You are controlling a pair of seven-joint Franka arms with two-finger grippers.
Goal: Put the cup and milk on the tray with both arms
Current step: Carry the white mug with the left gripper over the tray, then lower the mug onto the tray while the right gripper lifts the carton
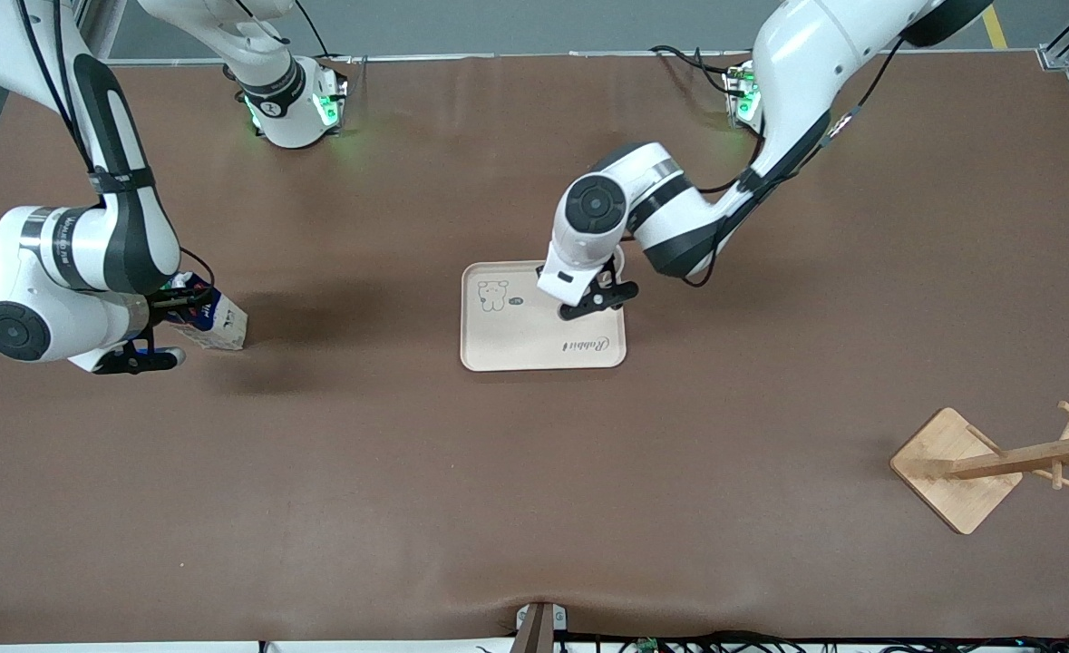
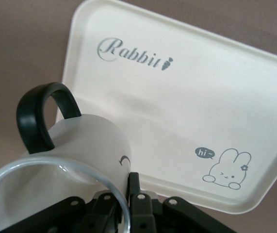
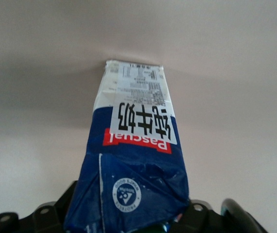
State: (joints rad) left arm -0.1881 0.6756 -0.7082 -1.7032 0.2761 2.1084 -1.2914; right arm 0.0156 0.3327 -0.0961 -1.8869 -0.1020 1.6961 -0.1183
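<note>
Brown worktop carries a cream tray near its middle, with a small animal drawing and "Rabbit" script on it. The left pincer hangs over the tray's corner toward the left arm's end of the worktop. Its fingers are pinched together on the wall of the white cup, one finger inside the rim and one outside. The cup, with its black handle, is held tilted in the air above the tray's edge, as the left wrist view shows; in the front view it is mostly hidden under the wrist.

The right pincer is well above the right arm's end of the worktop, around the top of the blue milk. The carton stands upright, its pale bottom on the worktop. In the right wrist view the gable top sits between the fingers, which lie close on either side of it; whether they already press on it cannot be told.

A wooden rack stands near the left arm's end, nearer to the front camera than the tray.
</note>
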